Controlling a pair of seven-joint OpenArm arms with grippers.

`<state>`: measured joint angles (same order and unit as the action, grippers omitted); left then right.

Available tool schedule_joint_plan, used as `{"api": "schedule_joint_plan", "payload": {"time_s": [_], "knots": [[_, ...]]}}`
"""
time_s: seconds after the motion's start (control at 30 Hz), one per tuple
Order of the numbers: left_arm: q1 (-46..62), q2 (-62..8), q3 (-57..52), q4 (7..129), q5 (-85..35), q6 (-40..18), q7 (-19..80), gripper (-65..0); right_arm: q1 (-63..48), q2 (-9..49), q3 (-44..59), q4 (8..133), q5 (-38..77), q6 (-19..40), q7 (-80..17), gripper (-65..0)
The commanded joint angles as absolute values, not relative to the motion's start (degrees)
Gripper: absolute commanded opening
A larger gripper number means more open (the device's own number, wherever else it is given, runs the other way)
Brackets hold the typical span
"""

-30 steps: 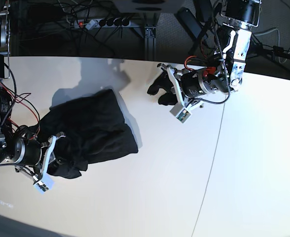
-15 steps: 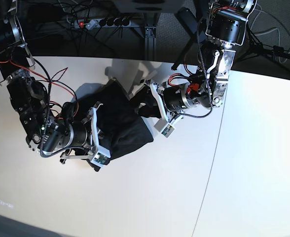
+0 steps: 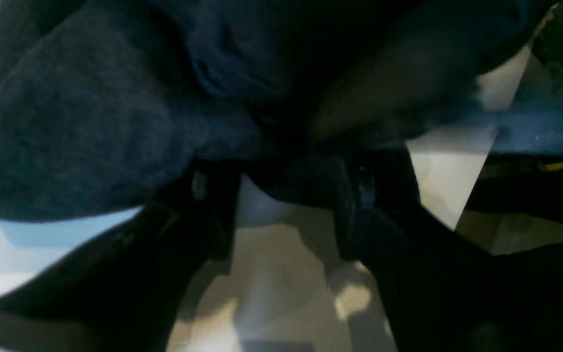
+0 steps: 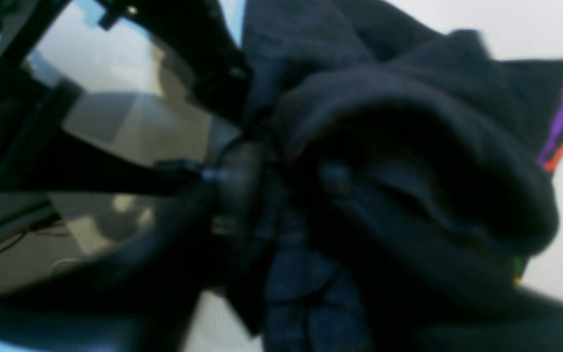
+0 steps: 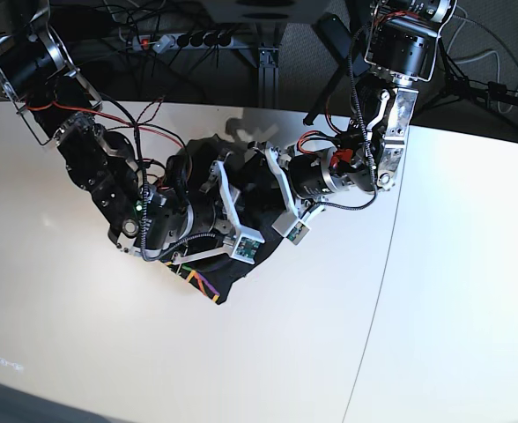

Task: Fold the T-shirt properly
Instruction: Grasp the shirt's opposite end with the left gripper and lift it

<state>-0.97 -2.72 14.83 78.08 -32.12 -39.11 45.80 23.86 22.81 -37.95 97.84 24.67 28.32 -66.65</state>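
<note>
The black T-shirt (image 5: 257, 196) hangs bunched between both grippers over the middle of the white table (image 5: 285, 352). Its rainbow trim (image 5: 199, 282) shows at the lower tip. My right gripper (image 5: 229, 217), on the base view's left, is part open and opening at a thick fold of the shirt. In the right wrist view the gripper (image 4: 281, 181) is at the cloth (image 4: 408, 146), with the trim (image 4: 557, 132) at the right. My left gripper (image 5: 273, 197) is at the shirt's right side. In the left wrist view its gripper (image 3: 284, 205) stands open, with a lobe of cloth (image 3: 91, 122) dipping between the tips.
A power strip (image 5: 184, 40) and cables lie behind the table's far edge. A thin seam (image 5: 373, 308) runs down the table to the right of the arms. Bare table surface lies in front and on both sides.
My right gripper has carried the shirt from the table's left towards the middle and come down a little. My left gripper has moved left up against the cloth.
</note>
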Motion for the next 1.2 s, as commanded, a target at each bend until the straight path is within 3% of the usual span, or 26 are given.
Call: {"api": "schedule_joint_plan", "payload": {"time_s": [0.0,0.3,0.8,0.97,1.0,1.03,1.1,1.17], "knots": [[-1.4,-2.7,14.9,78.3,-31.0,-39.2,47.4,-31.1,25.4,23.0,-37.6,98.8,25.5,30.8,-66.0,-34.0],[-1.4,-4.8,13.1,80.0,-39.4,-39.3,51.7,-31.1,25.4,23.0,-37.6,100.1,25.9,30.9,-66.0,-32.1],[-0.7,-15.3,-4.5,87.4,-42.7,-39.7,53.0,-31.1,25.4,23.0,-43.6,103.4,37.1,33.0,-66.5,-32.1],[0.2,-17.8,-7.2,87.4,-45.4,-39.7,53.0,-31.1,25.8,22.8,-44.7,104.4,33.0,32.8,-64.1,-32.3],[0.4,-17.9,-7.6,87.4,-45.5,-39.7,53.0,-31.1,26.2,22.8,-44.0,104.4,31.4,32.8,-63.6,-35.0],[0.5,-18.0,-7.8,87.4,-45.6,-39.7,53.0,-31.1,26.8,22.8,-43.0,104.4,29.9,32.5,-63.2,-41.6],[0.9,-17.9,-7.8,87.4,-45.6,-39.7,53.0,-31.1,27.9,22.8,-39.9,104.4,27.5,31.2,-63.0,-63.5],[1.2,-17.9,-7.8,87.4,-45.6,-39.7,53.0,-31.1,29.2,22.9,-36.4,104.4,26.7,31.3,-62.8,-65.0]]}}
